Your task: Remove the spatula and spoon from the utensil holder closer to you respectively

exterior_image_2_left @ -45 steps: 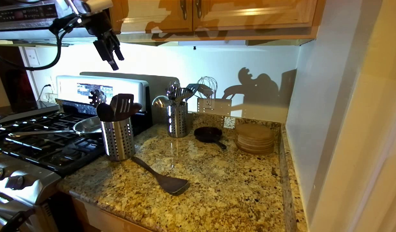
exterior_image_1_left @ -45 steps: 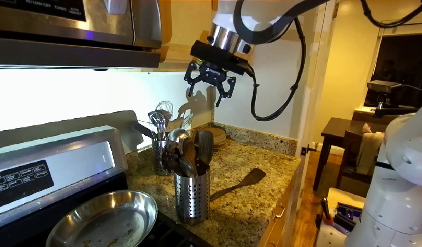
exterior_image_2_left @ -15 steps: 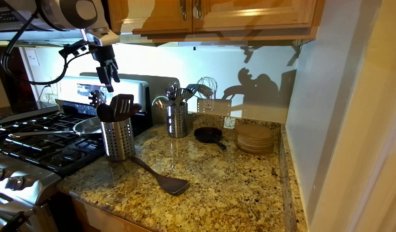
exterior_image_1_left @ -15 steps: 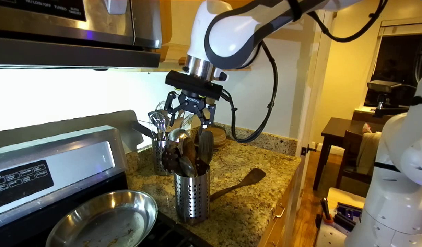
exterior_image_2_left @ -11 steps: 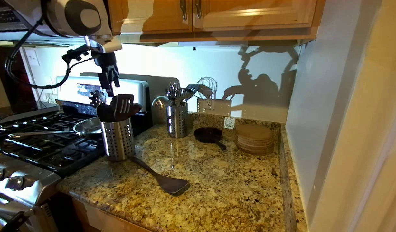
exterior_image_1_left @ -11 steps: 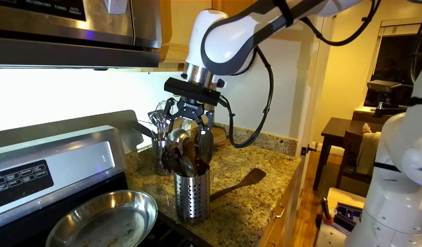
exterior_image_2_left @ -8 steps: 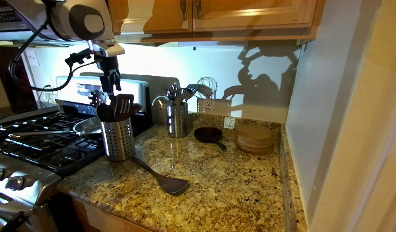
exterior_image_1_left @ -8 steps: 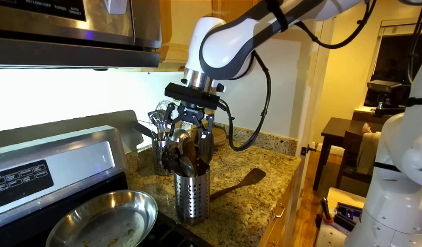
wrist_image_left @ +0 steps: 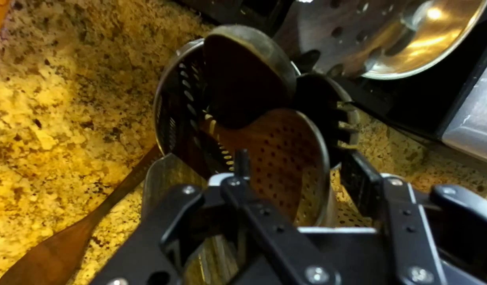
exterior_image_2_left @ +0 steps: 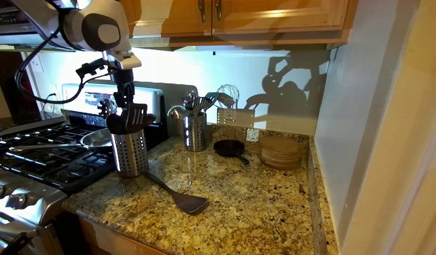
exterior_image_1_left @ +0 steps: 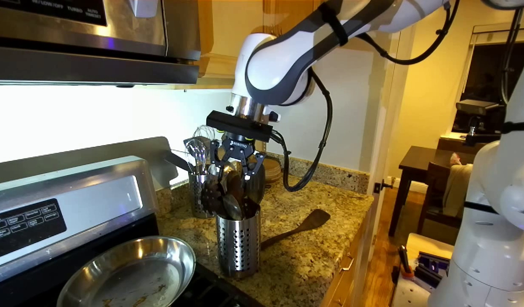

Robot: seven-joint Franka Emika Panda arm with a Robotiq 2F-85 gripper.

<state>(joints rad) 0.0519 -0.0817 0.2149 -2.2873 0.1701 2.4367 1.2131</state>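
The dark brown spatula (exterior_image_1_left: 315, 219) lies on the counter with its handle end by the near silver utensil holder (exterior_image_1_left: 239, 251); both also show in the other views: spatula (exterior_image_2_left: 191, 203) (wrist_image_left: 49, 255), holder (exterior_image_2_left: 130, 156) (wrist_image_left: 160, 95). The spoon seems to be the brown, rounded, perforated head (wrist_image_left: 279, 154) standing in that holder, also seen in an exterior view (exterior_image_1_left: 234, 187). My gripper (exterior_image_1_left: 233, 175) points down over the holder. In the wrist view the gripper's fingers (wrist_image_left: 299, 164) are apart on either side of the spoon's head, with a gap at the right finger. The spoon's handle is hidden inside.
A slotted turner (exterior_image_2_left: 136, 118), a ladle (wrist_image_left: 247, 67) and a pasta server (wrist_image_left: 326, 107) crowd the same holder. Behind stands another holder (exterior_image_2_left: 195, 132) with whisks. A steel pan (exterior_image_1_left: 138, 273), small black skillet (exterior_image_2_left: 229, 147) and stacked round boards (exterior_image_2_left: 280, 152) are around. A cabinet (exterior_image_2_left: 274, 17) hangs above.
My gripper has come down from high above to the utensil heads in the near holder. Its fingers have drawn somewhat closer together in the last half second. The spatula and holder have not moved.
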